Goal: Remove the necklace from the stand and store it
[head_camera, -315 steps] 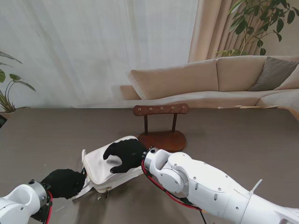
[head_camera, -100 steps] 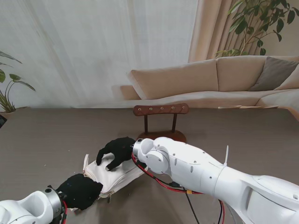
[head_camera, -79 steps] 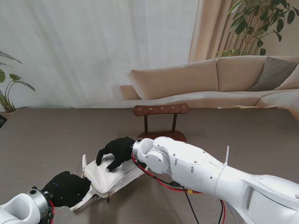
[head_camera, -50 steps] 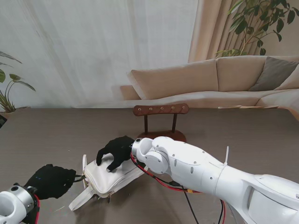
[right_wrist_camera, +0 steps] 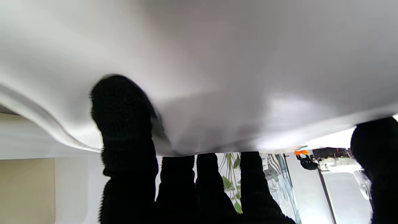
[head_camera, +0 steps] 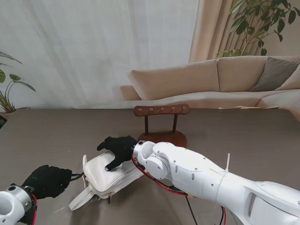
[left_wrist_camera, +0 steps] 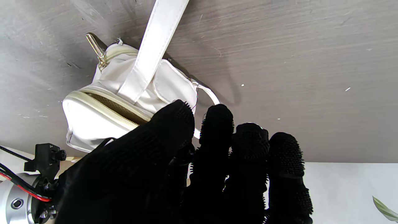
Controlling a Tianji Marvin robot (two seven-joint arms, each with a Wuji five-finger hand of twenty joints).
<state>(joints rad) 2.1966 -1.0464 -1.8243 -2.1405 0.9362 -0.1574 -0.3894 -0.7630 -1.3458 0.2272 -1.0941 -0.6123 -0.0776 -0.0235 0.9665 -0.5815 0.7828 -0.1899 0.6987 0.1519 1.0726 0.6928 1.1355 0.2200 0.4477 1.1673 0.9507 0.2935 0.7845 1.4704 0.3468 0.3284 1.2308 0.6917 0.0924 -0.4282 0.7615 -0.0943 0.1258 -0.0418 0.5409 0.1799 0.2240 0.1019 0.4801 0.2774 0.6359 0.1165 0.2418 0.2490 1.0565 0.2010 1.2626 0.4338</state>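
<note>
Now, step: storing, we judge. The stand point(head_camera: 161, 126) shows bare pegs, and no necklace is visible anywhere; it may be in the bag point(head_camera: 108, 174) or in our left hand point(head_camera: 48, 180), we cannot tell.
Right hand: our right hand point(head_camera: 117, 147) lies fingers spread, palm down on the top of the bag, pinning it and clamping nothing. Its wrist view is filled with white bag fabric under the fingertips point(right_wrist_camera: 119, 102).
Left hand: fingers curled together, just left of the bag's near end. A thin dark line runs from it toward the bag. Whether it pinches a zipper pull, a cord or the chain, we cannot tell.
Bag: white, on its side on the table point(head_camera: 243, 140). The zipper point(left_wrist_camera: 105, 101) runs along the end facing our left hand, metal pull point(left_wrist_camera: 94, 46) at one corner, strap point(head_camera: 82, 199) trailing toward us.
Next move: likely drawing the zipper shut. That calls for the right hand to keep the bag from sliding and a pull straight along the zip line.
Room: bare table to the left and nearer to us. The stand sits just behind the right hand, so that wrist has little room farther away.
</note>
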